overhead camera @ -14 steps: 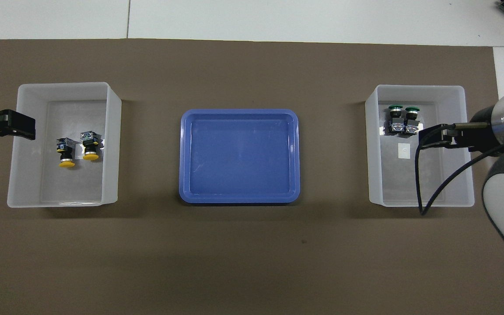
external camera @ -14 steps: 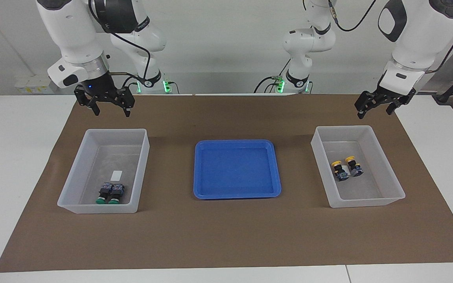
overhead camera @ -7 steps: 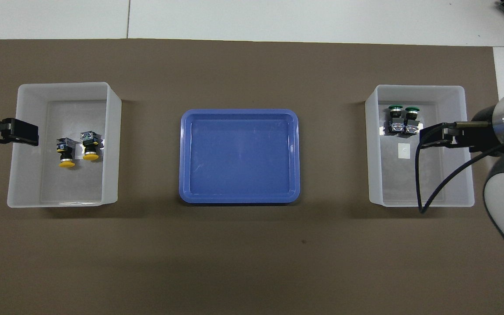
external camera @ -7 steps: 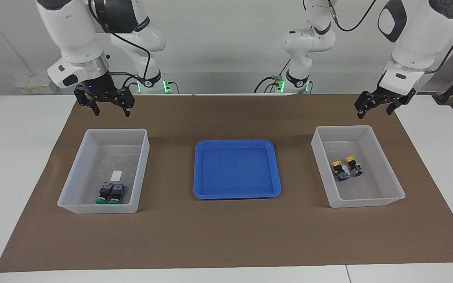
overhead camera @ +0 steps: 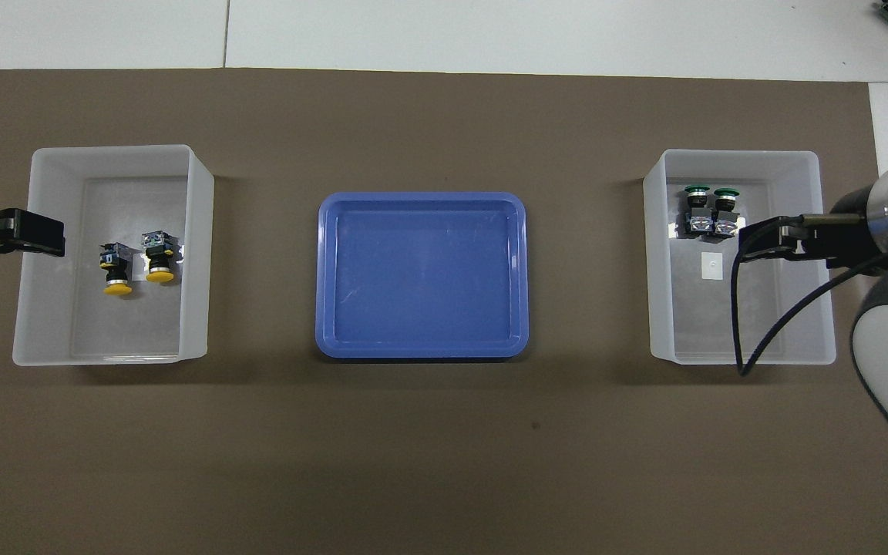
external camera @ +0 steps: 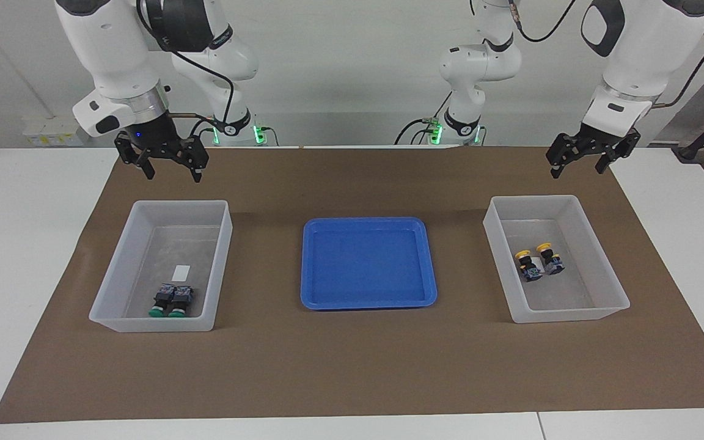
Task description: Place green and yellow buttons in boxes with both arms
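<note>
Now both pincers hang released — left pincer (external camera: 577,164), right pincer (external camera: 172,168) — all buttons lie boxed.

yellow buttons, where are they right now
The two yellow buttons lie side by side inside the clear box at the left arm's end of the table, beside the blue tray.

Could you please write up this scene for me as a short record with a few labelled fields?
green buttons: two green buttons lying side by side in the box at the right arm's end
yellow buttons: two yellow buttons in the box at the left arm's end
blue tray: between the boxes, holding nothing
right tool: open, raised, holding nothing
left tool: open, raised, holding nothing
task: all four buttons sorted
</note>
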Available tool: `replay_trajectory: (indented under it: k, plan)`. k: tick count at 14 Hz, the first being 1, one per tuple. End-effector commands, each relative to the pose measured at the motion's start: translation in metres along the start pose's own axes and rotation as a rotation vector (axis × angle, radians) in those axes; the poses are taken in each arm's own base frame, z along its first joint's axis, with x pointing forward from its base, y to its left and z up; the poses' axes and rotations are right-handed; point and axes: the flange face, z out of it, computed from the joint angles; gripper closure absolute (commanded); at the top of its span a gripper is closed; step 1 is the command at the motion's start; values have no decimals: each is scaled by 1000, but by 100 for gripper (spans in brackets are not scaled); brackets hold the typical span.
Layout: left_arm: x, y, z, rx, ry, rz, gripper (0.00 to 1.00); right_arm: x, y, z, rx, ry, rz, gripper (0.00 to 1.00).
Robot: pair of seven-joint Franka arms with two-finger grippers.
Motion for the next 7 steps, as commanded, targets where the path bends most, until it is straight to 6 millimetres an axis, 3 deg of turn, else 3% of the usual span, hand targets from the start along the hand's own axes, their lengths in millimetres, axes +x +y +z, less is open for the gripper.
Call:
replay_trajectory:
  k: [1,7]
  plan:
    - [-5,-4,-2,-14,12,3,0,-5,0,-2,2,-4,15,0]
    - [-13,-3,1,-12,-17,-8,0,-5,1,-2,1,-4,16,0]
